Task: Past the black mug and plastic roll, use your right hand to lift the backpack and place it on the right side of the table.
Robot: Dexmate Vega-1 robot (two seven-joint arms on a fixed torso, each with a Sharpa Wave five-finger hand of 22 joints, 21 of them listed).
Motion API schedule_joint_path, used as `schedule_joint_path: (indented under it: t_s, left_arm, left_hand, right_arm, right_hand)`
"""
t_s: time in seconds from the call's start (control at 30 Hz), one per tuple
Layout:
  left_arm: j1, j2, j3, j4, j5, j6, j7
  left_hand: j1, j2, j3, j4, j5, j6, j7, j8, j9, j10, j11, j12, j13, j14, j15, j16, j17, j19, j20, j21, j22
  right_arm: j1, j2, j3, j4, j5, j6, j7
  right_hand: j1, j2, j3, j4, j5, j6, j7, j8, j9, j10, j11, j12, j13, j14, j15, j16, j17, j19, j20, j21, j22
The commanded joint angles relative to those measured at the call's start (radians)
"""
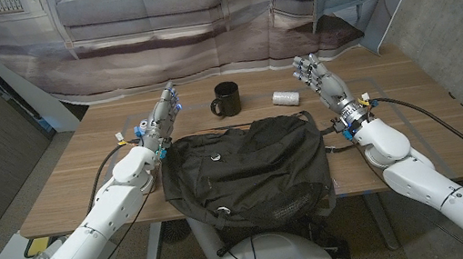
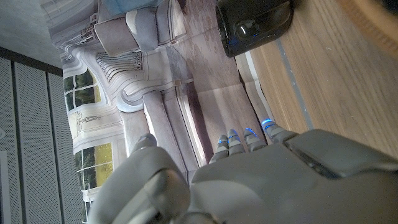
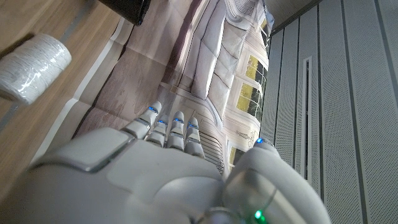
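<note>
A black backpack [image 1: 251, 169] lies in the middle of the wooden table [image 1: 425, 133], reaching over the near edge. Beyond it stand a black mug [image 1: 227, 100] and a white plastic roll [image 1: 286, 97] lying on its side. My right hand [image 1: 320, 80] is raised right of the backpack, near the roll, fingers straight and apart, holding nothing. My left hand [image 1: 163, 117] is raised left of the backpack, fingers straight, empty too. The mug [image 2: 255, 25] shows in the left wrist view past my left hand [image 2: 249, 177]. The roll [image 3: 32, 68] shows in the right wrist view beside my right hand [image 3: 155, 174].
A printed backdrop of sofas [image 1: 196, 15] hangs behind the table's far edge. Bare wood lies on the right side of the table, beside my right forearm [image 1: 412, 167]. A cable [image 1: 436, 113] runs across that side.
</note>
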Motion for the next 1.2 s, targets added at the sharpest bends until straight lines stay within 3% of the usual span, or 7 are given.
schedule_joint_path:
  t_s: [0.03, 1.2]
  left_arm:
    - [-0.019, -0.011, 0.013, 0.021, 0.003, -0.003, -0.011]
    - [-0.014, -0.002, 0.007, 0.006, -0.004, -0.01, -0.025]
  left_hand:
    - [0.011, 0.005, -0.008, 0.004, 0.006, 0.007, 0.005, 0.006, 0.001, 0.001, 0.001, 0.003, 0.006, 0.002, 0.001, 0.005, 0.003, -0.006, -0.02, 0.0, 0.005]
    - [0.014, 0.009, -0.015, 0.004, 0.007, 0.013, 0.008, 0.004, 0.001, 0.003, 0.005, 0.0, 0.006, 0.001, 0.006, 0.003, 0.003, -0.008, -0.021, -0.001, 0.005]
  right_arm:
    - [-0.001, 0.003, -0.011, -0.008, -0.011, 0.038, 0.029]
    - [-0.001, -0.008, -0.049, -0.073, -0.053, 0.092, 0.09]
  right_hand:
    - [0.013, 0.0, 0.0, -0.007, -0.002, 0.008, -0.002, 0.0, 0.004, 0.017, -0.003, 0.008, 0.003, 0.014, 0.001, 0.001, 0.003, 0.008, -0.04, 0.0, 0.004]
    - [0.021, 0.003, -0.002, -0.013, -0.003, 0.017, -0.005, -0.003, 0.004, 0.025, -0.005, 0.004, 0.003, 0.021, -0.002, -0.004, 0.004, 0.016, -0.038, -0.006, 0.005]
